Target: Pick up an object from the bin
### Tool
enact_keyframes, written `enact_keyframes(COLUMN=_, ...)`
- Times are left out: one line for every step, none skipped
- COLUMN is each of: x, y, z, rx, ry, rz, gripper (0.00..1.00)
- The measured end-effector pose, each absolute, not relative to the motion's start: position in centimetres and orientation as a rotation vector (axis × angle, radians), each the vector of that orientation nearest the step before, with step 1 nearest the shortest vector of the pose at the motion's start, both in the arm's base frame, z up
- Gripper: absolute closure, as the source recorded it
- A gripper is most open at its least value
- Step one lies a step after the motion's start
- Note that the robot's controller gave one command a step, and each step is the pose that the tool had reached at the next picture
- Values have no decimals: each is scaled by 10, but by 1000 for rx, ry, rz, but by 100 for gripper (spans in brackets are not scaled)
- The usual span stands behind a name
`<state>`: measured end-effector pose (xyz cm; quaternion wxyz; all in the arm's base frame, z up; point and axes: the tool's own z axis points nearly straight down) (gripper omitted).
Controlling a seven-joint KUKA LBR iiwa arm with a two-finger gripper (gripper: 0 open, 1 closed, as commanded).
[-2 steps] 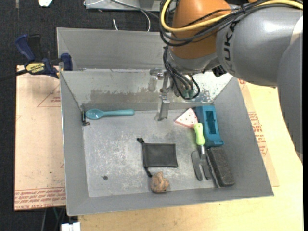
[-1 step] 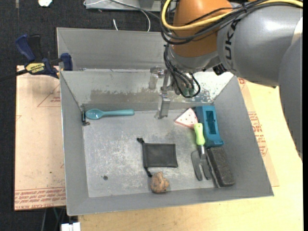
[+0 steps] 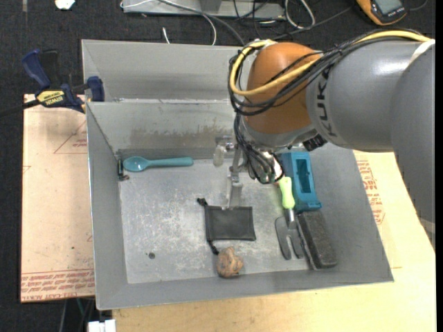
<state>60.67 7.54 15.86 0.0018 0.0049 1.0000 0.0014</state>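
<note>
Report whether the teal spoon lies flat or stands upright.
Lying flat: the teal spoon rests lengthwise on the floor of the bin, along the back wall, bowl at the left end.

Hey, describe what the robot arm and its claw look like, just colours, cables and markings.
The arm is thick, smooth and grey, with dark KUKA lettering near its wrist. A rounded orange cover caps the wrist, looped by yellow and black cables. Below is a slim, silvery metal claw.

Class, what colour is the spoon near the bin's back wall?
The spoon is teal, clearest in the camera view.
</note>
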Motion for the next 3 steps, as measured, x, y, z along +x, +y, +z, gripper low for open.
enact_keyframes(x=604, y=12, z=144, rx=-6, ry=3131, rz=6, gripper=0)
enact_keyframes(x=572, y=21, z=86, rx=-52, ry=3144, rz=6, gripper=0)
enact_keyframes(x=567, y=19, z=83, rx=-63, ry=3121, rz=5, gripper=100)
